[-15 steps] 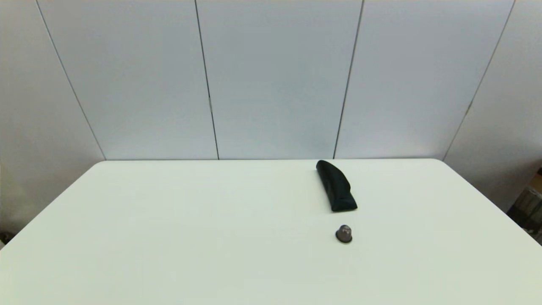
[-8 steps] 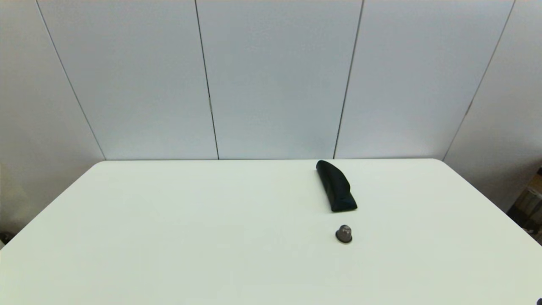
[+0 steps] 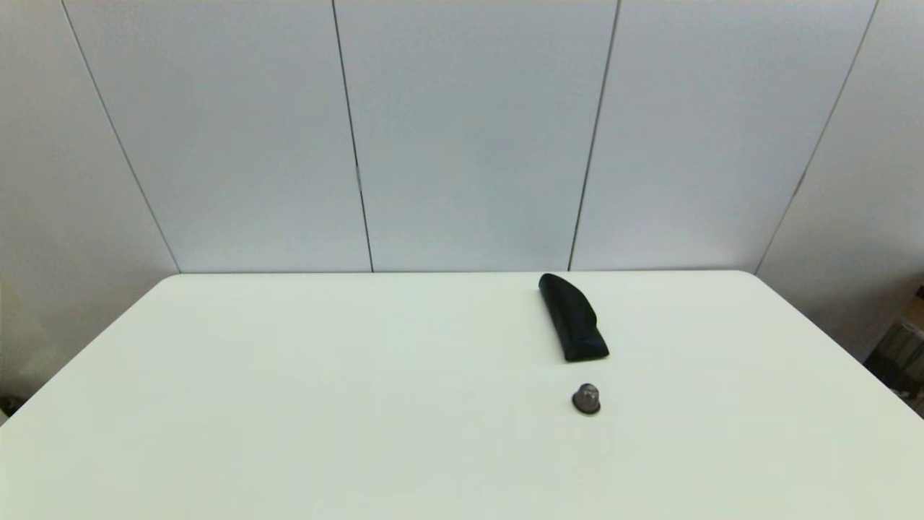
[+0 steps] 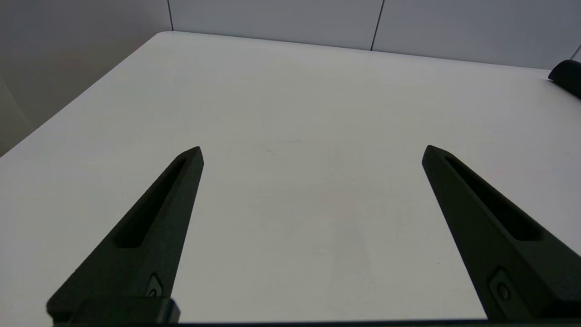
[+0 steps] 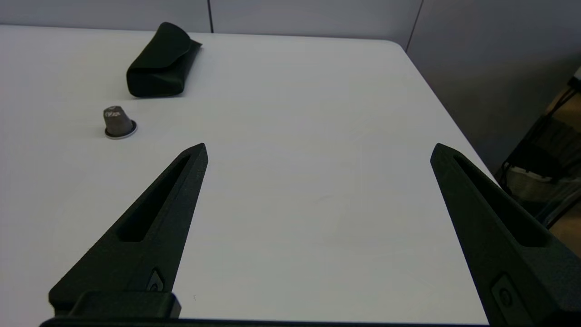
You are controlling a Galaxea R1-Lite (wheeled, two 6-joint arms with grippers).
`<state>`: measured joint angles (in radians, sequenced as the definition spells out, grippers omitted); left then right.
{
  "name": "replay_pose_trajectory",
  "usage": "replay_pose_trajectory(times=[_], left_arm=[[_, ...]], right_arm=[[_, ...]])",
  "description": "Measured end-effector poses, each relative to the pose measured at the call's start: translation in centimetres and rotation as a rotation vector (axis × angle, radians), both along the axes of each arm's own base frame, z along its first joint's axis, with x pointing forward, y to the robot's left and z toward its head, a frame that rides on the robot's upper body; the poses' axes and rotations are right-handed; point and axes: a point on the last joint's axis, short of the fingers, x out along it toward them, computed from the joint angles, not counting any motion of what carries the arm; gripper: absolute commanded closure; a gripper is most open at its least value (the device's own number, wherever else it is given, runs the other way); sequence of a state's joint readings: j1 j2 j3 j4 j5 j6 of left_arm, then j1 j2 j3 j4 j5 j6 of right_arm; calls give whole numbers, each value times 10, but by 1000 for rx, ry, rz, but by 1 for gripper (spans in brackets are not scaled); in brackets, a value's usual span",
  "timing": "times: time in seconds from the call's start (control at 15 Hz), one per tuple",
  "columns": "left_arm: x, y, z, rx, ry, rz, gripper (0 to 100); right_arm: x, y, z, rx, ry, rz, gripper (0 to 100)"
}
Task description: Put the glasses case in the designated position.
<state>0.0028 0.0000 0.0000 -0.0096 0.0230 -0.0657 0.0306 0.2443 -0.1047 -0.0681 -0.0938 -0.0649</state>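
1. Right gripper (image 5: 317, 150) hangs low over the white table (image 3: 325, 404) on the robot's right, fingers spread wide, holding nothing; it is well short of the glasses case. Left gripper (image 4: 313, 150) is likewise spread wide and empty over the left side of the table, and neither arm shows in the head view.
2. Glasses case (image 3: 573, 316) lies flat on the far right part of the table, near the back edge, long axis running front to back, flap on top.
3. Likely handling: light, soft-sided, matte so not slippery; may squash a bit under the fingers. Best hold looks like across the narrow width near the middle, fingers straddling the long sides.
4. Small grey knob (image 3: 586, 399) stands just in front of the case's near end, apart from it; a straight approach from the front could knock it.
5. No marked target spot is visible.
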Motion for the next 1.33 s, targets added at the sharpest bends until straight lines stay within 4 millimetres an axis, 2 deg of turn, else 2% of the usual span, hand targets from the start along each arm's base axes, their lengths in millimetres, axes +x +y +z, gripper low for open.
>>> replay_pose_trajectory(times=[0.47,0.93,1.33], left_arm=[[0,0,0,0,0,0,0],[0,0,0,0,0,0,0],[0,0,0,0,0,0,0]], right_arm=[[-8,1,-5,-15,-59,12,0],[-15,1,-22,-28,-79,12,0],[-16,1,-22,-36,-81,31,0]])
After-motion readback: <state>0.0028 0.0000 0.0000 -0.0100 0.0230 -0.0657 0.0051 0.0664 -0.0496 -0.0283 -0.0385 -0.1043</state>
